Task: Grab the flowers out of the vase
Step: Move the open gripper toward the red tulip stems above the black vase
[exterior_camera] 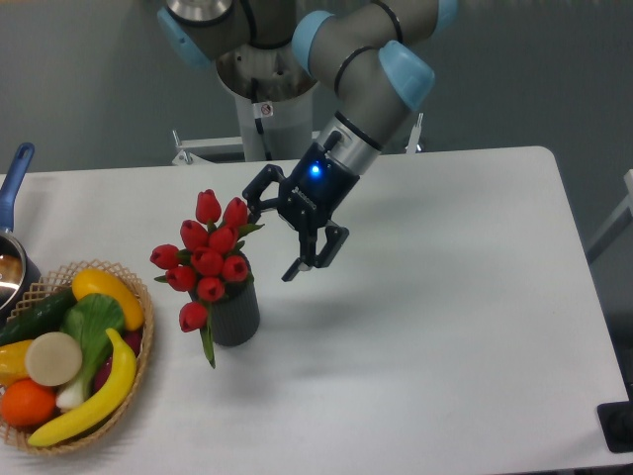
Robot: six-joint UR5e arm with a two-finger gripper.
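The flowers [207, 257], a bunch of red tulips with green stems and leaves, stand in the vase [235, 313], a small dark grey ribbed cylinder left of the table's middle. One bud droops over the vase's left side. My gripper [274, 240] hangs open just right of the bunch at bud height. Its upper finger is close to the top right bud and nothing is between the fingers.
A woven basket [129, 401] with banana, cucumber, orange and other fruit sits at the front left corner. A pot with a blue handle [14, 176] is at the left edge. The arm's base [269, 99] stands behind the table.
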